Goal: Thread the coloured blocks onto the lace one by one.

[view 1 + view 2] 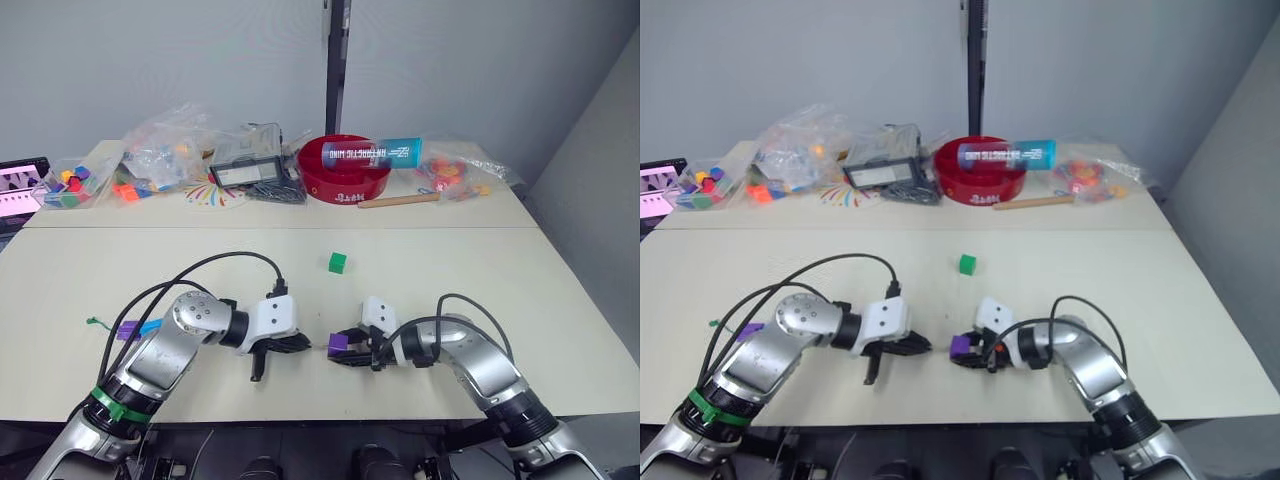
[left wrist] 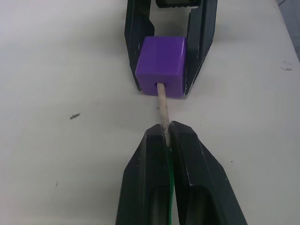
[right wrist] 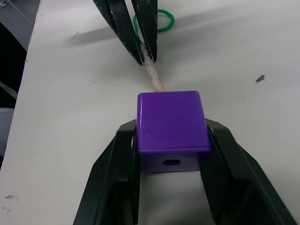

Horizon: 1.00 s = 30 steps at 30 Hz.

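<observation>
Lace [image 2: 162,110] tip entering purple block [image 2: 161,65] clamped by right gripper [image 2: 164,89], left gripper [image 2: 165,136] pinching lace, green block [image 1: 337,262] nearby

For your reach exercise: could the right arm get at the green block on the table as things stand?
Probably not yet: the way across the table to the green block is open, but the right gripper is shut on a purple block.
</observation>
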Each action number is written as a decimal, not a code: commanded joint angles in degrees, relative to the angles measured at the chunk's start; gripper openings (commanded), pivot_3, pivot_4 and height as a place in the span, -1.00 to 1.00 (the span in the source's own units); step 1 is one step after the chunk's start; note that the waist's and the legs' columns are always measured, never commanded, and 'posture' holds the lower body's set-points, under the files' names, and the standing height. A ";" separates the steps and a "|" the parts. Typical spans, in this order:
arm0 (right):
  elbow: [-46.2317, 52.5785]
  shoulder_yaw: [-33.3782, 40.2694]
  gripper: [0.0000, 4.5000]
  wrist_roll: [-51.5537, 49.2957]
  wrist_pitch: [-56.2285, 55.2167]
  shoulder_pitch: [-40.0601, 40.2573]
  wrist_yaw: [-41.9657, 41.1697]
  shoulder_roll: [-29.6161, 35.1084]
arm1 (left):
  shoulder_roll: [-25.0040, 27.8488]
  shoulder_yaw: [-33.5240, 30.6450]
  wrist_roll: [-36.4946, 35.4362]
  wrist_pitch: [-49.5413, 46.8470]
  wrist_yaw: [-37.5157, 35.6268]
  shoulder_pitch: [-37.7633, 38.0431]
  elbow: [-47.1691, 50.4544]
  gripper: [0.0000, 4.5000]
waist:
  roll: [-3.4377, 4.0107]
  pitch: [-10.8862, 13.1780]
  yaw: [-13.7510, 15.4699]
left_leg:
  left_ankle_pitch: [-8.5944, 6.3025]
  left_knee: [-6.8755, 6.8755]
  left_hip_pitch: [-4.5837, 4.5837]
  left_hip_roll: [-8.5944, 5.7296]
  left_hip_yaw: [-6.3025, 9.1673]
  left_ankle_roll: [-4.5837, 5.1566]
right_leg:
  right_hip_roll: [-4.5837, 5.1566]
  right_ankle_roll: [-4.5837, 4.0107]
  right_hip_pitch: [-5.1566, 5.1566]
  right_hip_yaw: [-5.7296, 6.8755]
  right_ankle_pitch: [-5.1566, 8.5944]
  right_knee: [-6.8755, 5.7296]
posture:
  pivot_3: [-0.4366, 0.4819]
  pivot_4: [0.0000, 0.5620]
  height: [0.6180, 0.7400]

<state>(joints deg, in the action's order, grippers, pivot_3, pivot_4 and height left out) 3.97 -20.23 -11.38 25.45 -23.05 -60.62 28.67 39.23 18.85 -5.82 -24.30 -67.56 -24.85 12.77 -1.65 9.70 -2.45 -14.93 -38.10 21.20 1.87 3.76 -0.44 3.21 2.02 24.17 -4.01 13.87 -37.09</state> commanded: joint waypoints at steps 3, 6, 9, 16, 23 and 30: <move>2.03 -1.33 -0.47 0.73 2.03 1.09 0.84 0.24 | -2.14 1.02 -1.12 0.60 -0.11 -2.66 1.85 -1.00 | 0.00 0.00 0.03 | 0.00 0.00 0.00 0.00 0.00 0.00 | 0.00 0.00 0.00 0.00 0.00 0.00 | -0.05 -0.47 0.85; 2.17 -1.37 -0.47 0.82 2.45 0.97 1.34 0.04 | -3.49 2.09 -0.63 0.71 0.30 -3.30 0.72 -1.00 | 0.00 0.00 0.08 | 0.00 0.00 0.00 -0.02 0.00 0.00 | 0.01 0.00 -0.02 0.00 0.00 0.01 | -0.05 -0.47 0.85; 2.14 -1.38 -0.47 1.10 2.70 0.80 1.83 -0.08 | -6.40 1.99 -1.66 1.13 1.08 -4.13 -0.21 -1.00 | 0.00 0.00 0.14 | 0.00 0.00 -0.01 -0.03 0.00 0.00 | 0.02 0.00 -0.03 0.00 0.00 0.01 | -0.05 -0.47 0.85; 2.35 -1.58 -0.47 1.13 3.42 0.95 1.70 -0.60 | -10.74 0.98 -4.46 -0.23 0.51 -5.08 -0.54 -1.00 | 0.00 0.00 0.29 | 0.00 -0.02 0.00 -0.05 0.00 0.00 | 0.05 0.01 -0.03 0.00 0.00 0.01 | -0.05 -0.47 0.85; 2.31 -1.34 -0.47 0.52 4.34 0.71 1.38 -1.51 | -13.01 0.58 -5.09 -2.68 0.33 -5.02 -2.23 -1.00 | 0.00 0.00 0.14 | 0.00 -0.02 0.00 -0.05 0.00 0.00 | 0.04 0.00 -0.01 0.00 0.00 -0.01 | -0.05 -0.47 0.85; 2.42 -1.18 -0.47 0.56 4.98 0.83 1.18 -1.76 | -12.09 -0.48 -3.74 1.21 -0.25 -3.72 -6.61 -0.84 | 0.00 -0.01 -0.01 | 0.00 -0.02 -0.05 -0.04 0.00 0.00 | 0.03 0.00 -0.04 0.00 0.00 -0.02 | -0.05 -0.47 0.85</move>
<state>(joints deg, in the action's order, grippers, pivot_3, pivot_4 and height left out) 6.17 -19.28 -10.46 29.33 -22.54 -59.75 28.48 29.18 18.99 -6.29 -24.95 -67.52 -27.22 3.99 -1.64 9.69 -2.46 -14.93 -38.12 21.15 1.83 3.77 -0.44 3.25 2.02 24.12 -4.01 13.86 -37.11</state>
